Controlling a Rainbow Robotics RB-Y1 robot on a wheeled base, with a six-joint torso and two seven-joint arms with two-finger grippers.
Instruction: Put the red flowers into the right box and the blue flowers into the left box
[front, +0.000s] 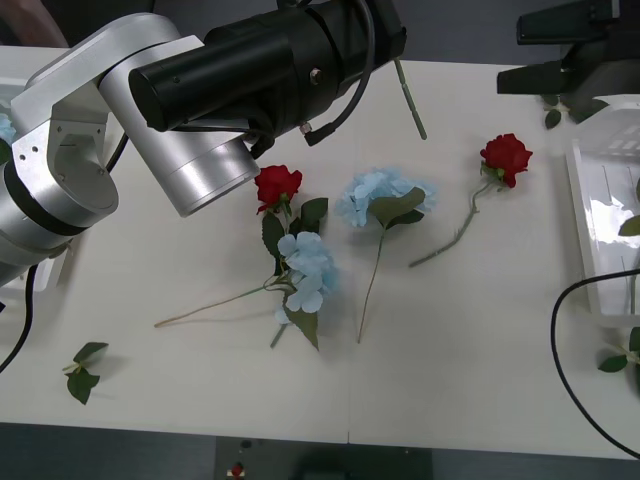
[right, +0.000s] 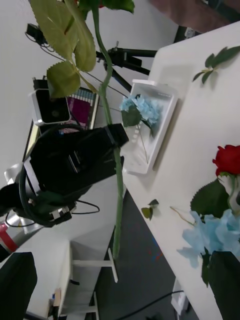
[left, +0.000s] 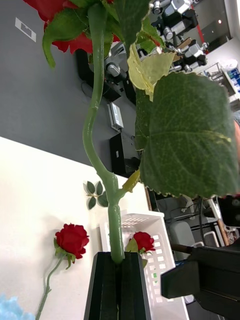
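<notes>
Holding a rose (left: 75, 30) by its stem, our left fingers (left: 120, 285) clamped | right fingers: open | risk: thin stem slipping short of right box (left: 155, 250).

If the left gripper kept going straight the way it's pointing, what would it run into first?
Most likely the right box. The left gripper, shut on a red rose stem, points over the table toward that box, which already holds a rose. Depth is hard to judge.
</notes>
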